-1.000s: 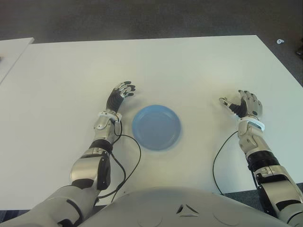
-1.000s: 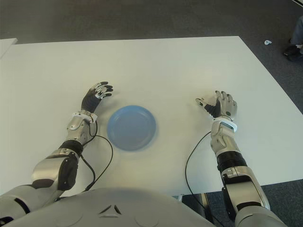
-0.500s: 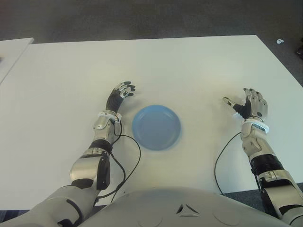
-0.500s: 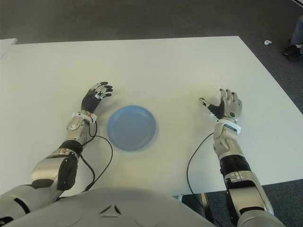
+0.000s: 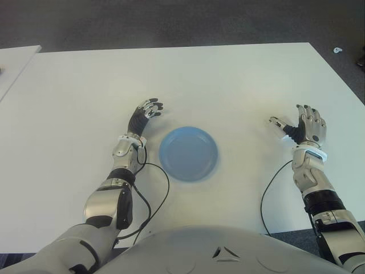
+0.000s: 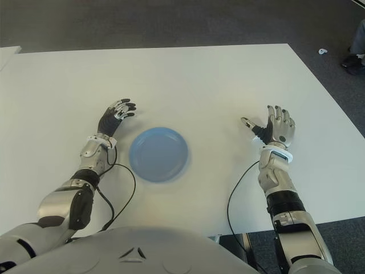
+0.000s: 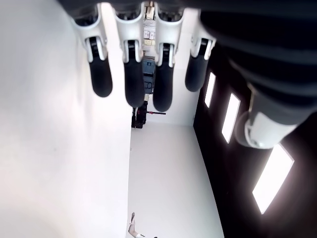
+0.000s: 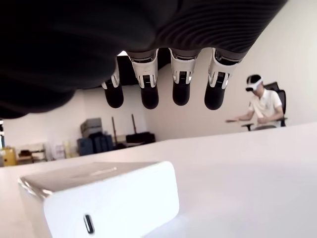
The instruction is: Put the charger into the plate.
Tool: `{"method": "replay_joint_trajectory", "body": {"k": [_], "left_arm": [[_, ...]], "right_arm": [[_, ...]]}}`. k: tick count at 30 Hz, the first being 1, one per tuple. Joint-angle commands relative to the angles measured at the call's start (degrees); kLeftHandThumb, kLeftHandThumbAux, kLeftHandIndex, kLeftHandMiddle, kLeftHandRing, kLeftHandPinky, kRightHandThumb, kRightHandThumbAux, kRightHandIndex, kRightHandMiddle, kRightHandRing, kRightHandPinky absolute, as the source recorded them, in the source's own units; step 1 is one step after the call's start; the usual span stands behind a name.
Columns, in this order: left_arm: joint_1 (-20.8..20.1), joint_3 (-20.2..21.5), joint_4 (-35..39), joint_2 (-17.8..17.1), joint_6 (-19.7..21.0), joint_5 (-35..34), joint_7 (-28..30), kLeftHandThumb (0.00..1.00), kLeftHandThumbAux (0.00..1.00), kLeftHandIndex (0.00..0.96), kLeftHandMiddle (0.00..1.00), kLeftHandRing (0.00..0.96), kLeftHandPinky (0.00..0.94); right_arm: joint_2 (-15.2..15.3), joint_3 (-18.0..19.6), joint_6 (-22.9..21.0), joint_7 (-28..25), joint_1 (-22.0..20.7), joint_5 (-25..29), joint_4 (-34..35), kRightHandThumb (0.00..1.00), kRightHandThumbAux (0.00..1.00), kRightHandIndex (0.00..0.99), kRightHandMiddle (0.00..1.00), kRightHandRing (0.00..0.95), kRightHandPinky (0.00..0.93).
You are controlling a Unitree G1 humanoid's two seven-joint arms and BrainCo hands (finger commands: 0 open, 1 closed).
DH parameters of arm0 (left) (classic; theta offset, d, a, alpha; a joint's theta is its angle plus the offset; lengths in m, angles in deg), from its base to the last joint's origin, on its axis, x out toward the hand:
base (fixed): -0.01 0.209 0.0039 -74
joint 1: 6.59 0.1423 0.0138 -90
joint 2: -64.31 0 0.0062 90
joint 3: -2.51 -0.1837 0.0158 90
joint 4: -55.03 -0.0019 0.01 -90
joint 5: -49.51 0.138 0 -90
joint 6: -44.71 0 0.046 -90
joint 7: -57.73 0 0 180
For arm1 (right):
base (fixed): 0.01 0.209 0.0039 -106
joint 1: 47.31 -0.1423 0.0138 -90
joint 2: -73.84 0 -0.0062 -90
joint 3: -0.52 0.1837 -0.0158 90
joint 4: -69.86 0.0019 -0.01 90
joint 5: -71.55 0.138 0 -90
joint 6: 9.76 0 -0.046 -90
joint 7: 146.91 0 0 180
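While the right hand hovers with fingers spread, the white charger lies on the table beneath it, well apart from the blue plate. A shallow grasp could knock it away. The left hand sits relaxed left of the plate.

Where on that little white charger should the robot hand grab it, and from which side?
Probably across its two long side faces, coming down from above. The charger is a low, rounded block lying flat on the table, so its sides are free for thumb and fingers. The right robot hand is open just beside it.
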State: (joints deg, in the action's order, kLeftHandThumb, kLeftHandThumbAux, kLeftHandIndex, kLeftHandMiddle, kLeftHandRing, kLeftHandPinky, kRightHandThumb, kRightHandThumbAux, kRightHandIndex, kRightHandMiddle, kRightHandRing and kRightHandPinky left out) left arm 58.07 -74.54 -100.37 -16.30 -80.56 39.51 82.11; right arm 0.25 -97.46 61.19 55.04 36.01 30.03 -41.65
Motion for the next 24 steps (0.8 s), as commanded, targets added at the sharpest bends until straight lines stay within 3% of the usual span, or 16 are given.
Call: {"method": "replay_joint_trajectory", "body": {"k": [1,10,24], "left_arm": [[1.22,-0.2,-1.22,-0.51,1.06,0.79,-0.77,0.006,0.547,0.254,0.317,0.305,0.294],[0.99,-0.01,-1.41,-0.6,1.82,0.3,-0.48,0.01,0.554,0.257,0.32,0.306,0.294],[1.18,-0.01,-1.2,-0.49,1.71,0.23,-0.42,0.012,0.553,0.259,0.326,0.307,0.291]], "right_arm": [[-0.13,-0.7,-1.93,-2.75,1.35,-0.45,1.16,0.344,0.122,0.0,0.0,0.0,0.0],[-0.58,-1.83,-4.14,-6.23,1.76,-0.69,1.31,0.349,0.113,0.0,0.0,0.0,0.0],[-0.77,-3.68,-4.16,-7.75,1.22,-0.58,-1.68,0.339,0.107,0.0,0.0,0.0,0.0]]}}
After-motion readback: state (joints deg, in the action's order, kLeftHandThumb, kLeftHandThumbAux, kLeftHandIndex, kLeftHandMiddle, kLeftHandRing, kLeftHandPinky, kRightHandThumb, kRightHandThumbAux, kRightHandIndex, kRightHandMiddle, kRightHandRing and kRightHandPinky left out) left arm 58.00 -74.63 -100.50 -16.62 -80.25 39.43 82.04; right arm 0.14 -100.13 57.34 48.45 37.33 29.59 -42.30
